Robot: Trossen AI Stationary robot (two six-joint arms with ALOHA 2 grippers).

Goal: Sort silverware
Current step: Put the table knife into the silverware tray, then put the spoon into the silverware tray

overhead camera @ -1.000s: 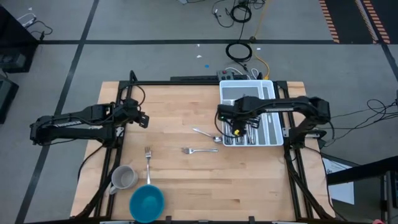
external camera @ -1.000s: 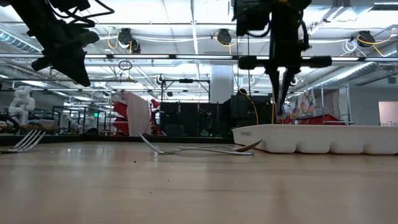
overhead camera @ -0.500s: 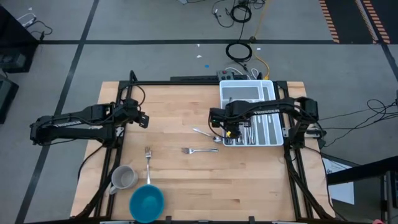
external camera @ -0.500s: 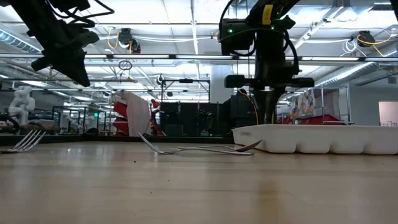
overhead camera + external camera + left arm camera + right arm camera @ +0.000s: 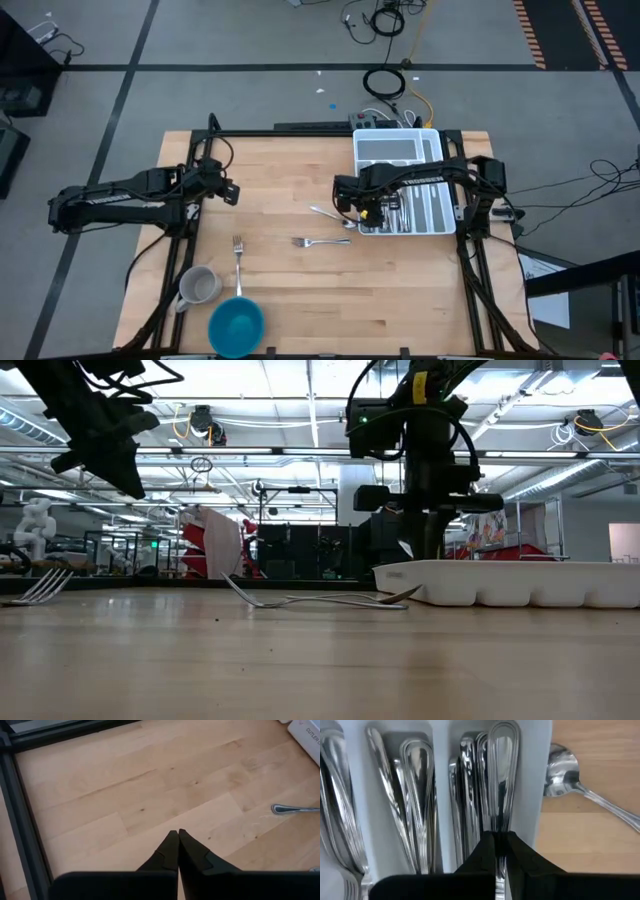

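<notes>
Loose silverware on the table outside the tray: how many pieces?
3: a spoon beside the tray, a fork mid-table, another fork near the blue bowl.

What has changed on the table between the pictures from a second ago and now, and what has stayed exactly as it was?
The right gripper, shut, moved from over the middle of the organiser tray toward the tray's edge nearest the spoon, coming lower. Nothing was visibly taken or let go. The left gripper, shut, the two forks, the spoon, the mug and the blue bowl stayed put.
</notes>
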